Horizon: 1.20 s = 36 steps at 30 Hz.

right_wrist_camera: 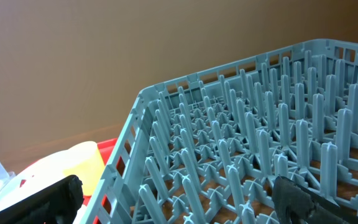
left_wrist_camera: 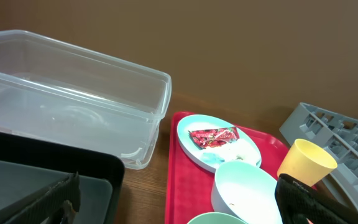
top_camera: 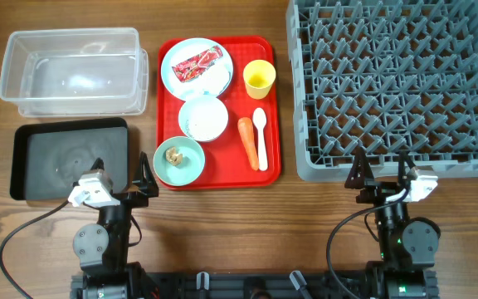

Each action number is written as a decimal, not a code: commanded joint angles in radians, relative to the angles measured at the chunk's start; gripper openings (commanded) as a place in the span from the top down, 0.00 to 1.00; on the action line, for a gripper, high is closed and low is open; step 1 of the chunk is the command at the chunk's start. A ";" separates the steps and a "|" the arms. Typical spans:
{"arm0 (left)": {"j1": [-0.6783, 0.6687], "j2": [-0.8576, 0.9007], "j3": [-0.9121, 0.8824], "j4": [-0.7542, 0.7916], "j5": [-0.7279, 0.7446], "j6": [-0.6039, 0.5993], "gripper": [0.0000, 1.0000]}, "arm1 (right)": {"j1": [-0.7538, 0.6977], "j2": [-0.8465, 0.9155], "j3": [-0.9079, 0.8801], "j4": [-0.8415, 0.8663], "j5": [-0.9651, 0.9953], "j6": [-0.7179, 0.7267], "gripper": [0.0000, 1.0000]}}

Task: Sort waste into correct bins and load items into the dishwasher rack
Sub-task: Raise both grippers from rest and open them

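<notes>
On the red serving tray, a pale blue plate (top_camera: 175, 71) carries a red-and-white wrapper (top_camera: 197, 64) and a white tissue (top_camera: 219, 77). One bowl (top_camera: 203, 118) holds rice grains. The other bowl (top_camera: 185, 166) holds a brownish lump (top_camera: 173, 154). A yellow cup (top_camera: 258, 79), a carrot (top_camera: 247, 141) and a white spoon (top_camera: 260, 137) lie beside them. The clear tub (top_camera: 73, 37) and black tray (top_camera: 19, 162) are at the left, the grey rack (top_camera: 388, 166) at the right. My left gripper (top_camera: 121, 170) (left_wrist_camera: 176, 208) is open by the black tray. My right gripper (top_camera: 381, 173) (right_wrist_camera: 173, 205) is open at the rack's near edge. Neither holds anything.
The red serving tray (top_camera: 231, 158) lies between the bins and the rack. Both arm bases stand at the table's near edge with cables trailing. Bare wood shows between the arms in front of the red tray.
</notes>
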 commanded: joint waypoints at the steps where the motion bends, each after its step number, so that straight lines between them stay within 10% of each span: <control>1: -0.004 -0.008 -0.006 -0.001 0.009 0.021 0.00 | -0.002 -0.005 -0.003 0.002 -0.013 0.004 0.00; 27: -0.004 -0.008 -0.006 0.019 0.014 0.019 0.00 | -0.002 -0.005 -0.003 0.030 -0.013 0.105 0.00; 36: -0.004 -0.008 -0.006 0.128 0.257 0.021 0.00 | -0.003 -0.005 -0.002 0.243 -0.131 0.094 0.00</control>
